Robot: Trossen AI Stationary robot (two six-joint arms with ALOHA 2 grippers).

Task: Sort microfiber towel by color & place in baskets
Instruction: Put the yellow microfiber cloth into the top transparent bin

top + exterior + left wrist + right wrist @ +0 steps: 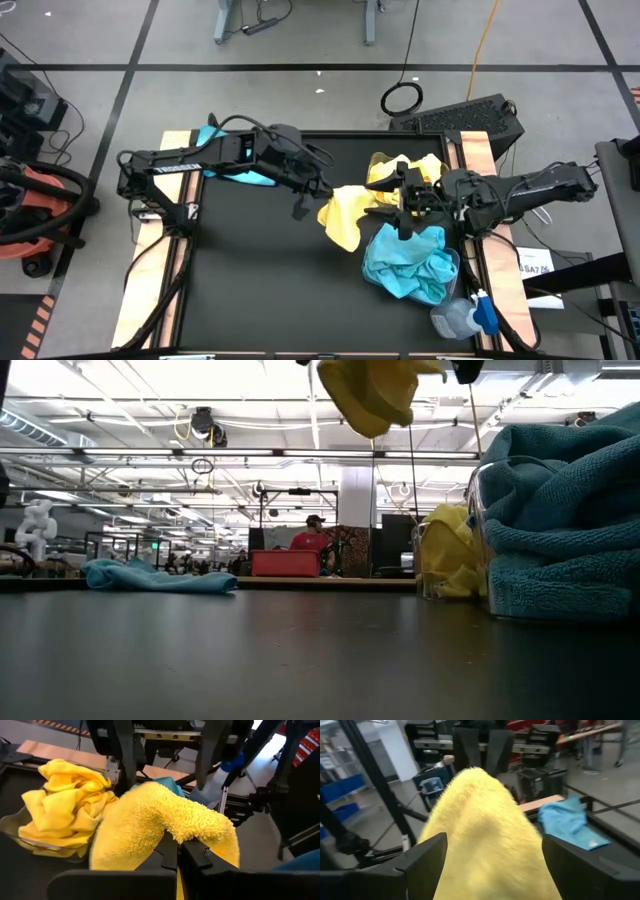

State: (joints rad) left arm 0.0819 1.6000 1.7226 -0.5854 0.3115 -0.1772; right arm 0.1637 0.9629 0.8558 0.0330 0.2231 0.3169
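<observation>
A yellow microfiber towel (pixel 345 215) hangs in the air over the table's middle, with my left gripper (pixel 325 192) shut on it. My right gripper (pixel 398 205) faces it from the right, open wide, one finger on either side of the towel (pixel 485 820); whether they touch it I cannot tell. Two clear baskets stand at the right: the far one (pixel 15 827) holds yellow towels (pixel 405 168), the near one (pixel 480 510) holds teal towels (pixel 412 262). A loose teal towel (pixel 235 168) lies flat at the far left, under my left arm. My left gripper pinches the yellow towel between its two fingers at a bunched fold (pixel 172 837). The fingers come from the table's left, slanting a little downward. The towel drapes over the fingertips and hangs slack below them, lifted clear of the table (pixel 375 395).
A blue-capped bottle (pixel 462 318) lies at the table's near right corner. A bulky black box (pixel 470 118) sits beyond the far right corner. The black mat (pixel 260 280) lies bare at the middle and near left. A person (pixel 312 535) shows far behind the table.
</observation>
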